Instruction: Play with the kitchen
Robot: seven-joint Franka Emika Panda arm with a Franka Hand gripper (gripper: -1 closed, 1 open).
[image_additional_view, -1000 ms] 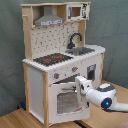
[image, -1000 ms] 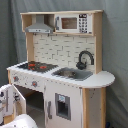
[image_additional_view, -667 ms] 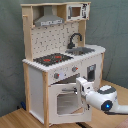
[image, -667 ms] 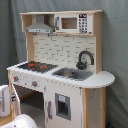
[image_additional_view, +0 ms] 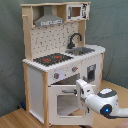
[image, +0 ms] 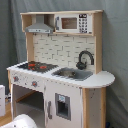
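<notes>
The kitchen (image: 65,55) is a tall white and light-wood toy, seen in both exterior views (image_additional_view: 55,37). It has a black-red hob (image: 35,65), a sink (image: 72,74), a black faucet (image: 85,59), a grey hood (image: 39,27) and a small microwave (image: 72,23). In the second exterior view my gripper (image_additional_view: 80,86) is at the top right corner of the windowed oven door (image_additional_view: 60,87), just below the knobs (image_additional_view: 56,76). The white arm (image_additional_view: 102,102) reaches in from the second exterior view's lower right. In the first exterior view only a white piece of the arm (image: 22,121) shows, at the bottom edge.
A grey curtain (image: 115,45) hangs behind the toy. It stands on a wooden surface (image_additional_view: 20,119). A white object (image: 2,100) sits at the first exterior view's left edge. A narrow cupboard door (image: 62,106) is beside the oven.
The arm has shifted a little. In the first exterior view its white part is still at the bottom edge. The gripper stays at the oven door's top.
</notes>
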